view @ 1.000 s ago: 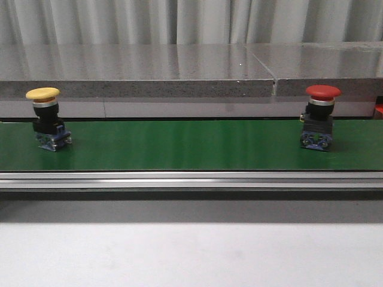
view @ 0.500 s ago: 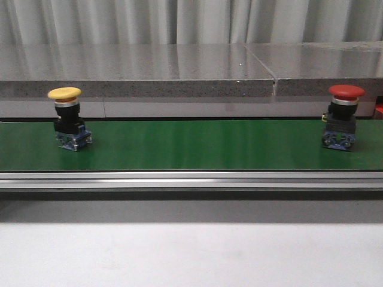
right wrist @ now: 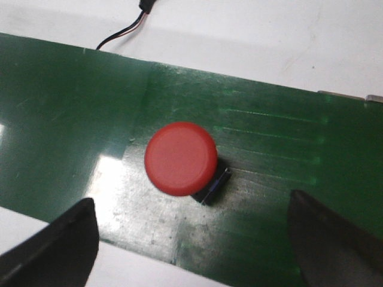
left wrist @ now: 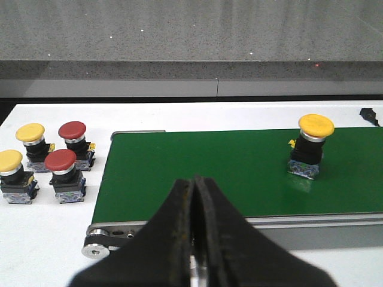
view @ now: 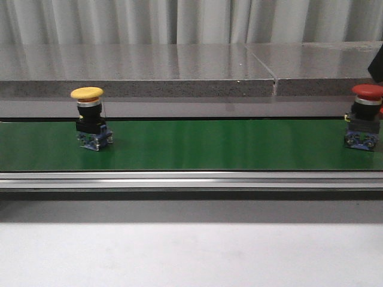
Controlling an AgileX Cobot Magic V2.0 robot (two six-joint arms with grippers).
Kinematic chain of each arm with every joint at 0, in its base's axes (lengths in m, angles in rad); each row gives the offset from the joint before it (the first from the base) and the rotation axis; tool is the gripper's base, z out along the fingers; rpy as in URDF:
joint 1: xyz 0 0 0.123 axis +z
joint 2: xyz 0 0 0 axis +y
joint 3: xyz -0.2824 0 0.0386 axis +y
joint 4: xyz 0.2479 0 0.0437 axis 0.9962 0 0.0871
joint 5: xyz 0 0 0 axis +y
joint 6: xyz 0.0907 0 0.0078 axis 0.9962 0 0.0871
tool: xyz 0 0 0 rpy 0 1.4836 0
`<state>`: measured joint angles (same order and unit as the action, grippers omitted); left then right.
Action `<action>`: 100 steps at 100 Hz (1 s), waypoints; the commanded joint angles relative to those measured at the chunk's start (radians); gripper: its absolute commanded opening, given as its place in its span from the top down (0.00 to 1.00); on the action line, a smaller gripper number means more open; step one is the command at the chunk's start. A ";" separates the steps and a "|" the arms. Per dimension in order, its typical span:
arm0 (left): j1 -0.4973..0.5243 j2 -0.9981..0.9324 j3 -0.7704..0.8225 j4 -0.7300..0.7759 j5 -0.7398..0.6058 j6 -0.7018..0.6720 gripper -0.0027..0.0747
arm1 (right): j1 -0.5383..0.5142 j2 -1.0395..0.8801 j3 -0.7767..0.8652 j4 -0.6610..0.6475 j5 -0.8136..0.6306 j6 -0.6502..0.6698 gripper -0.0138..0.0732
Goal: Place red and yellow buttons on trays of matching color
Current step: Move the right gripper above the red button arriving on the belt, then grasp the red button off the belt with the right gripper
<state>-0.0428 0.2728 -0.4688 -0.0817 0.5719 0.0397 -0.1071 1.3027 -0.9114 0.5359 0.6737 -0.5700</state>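
A yellow button [view: 90,118] stands upright on the green belt [view: 209,146] at the left; the left wrist view shows the yellow button [left wrist: 311,146] too. At the right edge stands a red button [view: 364,117]. My right gripper [right wrist: 191,236] hangs open above the red button [right wrist: 181,158], its fingers [right wrist: 57,245] spread wide on either side. My left gripper [left wrist: 195,230] is shut and empty, back from the belt's near rail. No tray shows in any view.
Beside the belt's end, on the white table [left wrist: 36,233], stand two more red buttons [left wrist: 64,174] and two more yellow buttons [left wrist: 32,146]. A grey stone ledge [view: 179,72] runs behind the belt. A cable [right wrist: 128,27] lies on the white surface.
Both buttons on the belt have travelled to the right; the red one has reached the right edge of the front view. A dark part has appeared at the upper right.
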 commanded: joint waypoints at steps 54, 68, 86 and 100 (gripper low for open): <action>-0.009 0.009 -0.025 -0.014 -0.073 0.001 0.99 | -0.002 0.180 -0.130 0.017 -0.070 -0.025 0.59; -0.009 0.009 -0.025 -0.014 -0.073 0.001 0.99 | -0.003 0.180 -0.202 0.016 -0.004 -0.025 0.71; -0.009 0.009 -0.025 -0.014 -0.073 0.001 0.99 | -0.055 0.184 -0.316 0.011 -0.007 -0.025 0.71; -0.009 0.009 -0.025 -0.014 -0.073 0.001 0.99 | -0.145 0.237 -0.418 0.009 -0.011 -0.025 0.71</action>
<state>-0.0428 0.2728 -0.4688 -0.0817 0.5735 0.0397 -0.2004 1.5457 -1.2419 0.5324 0.6979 -0.5839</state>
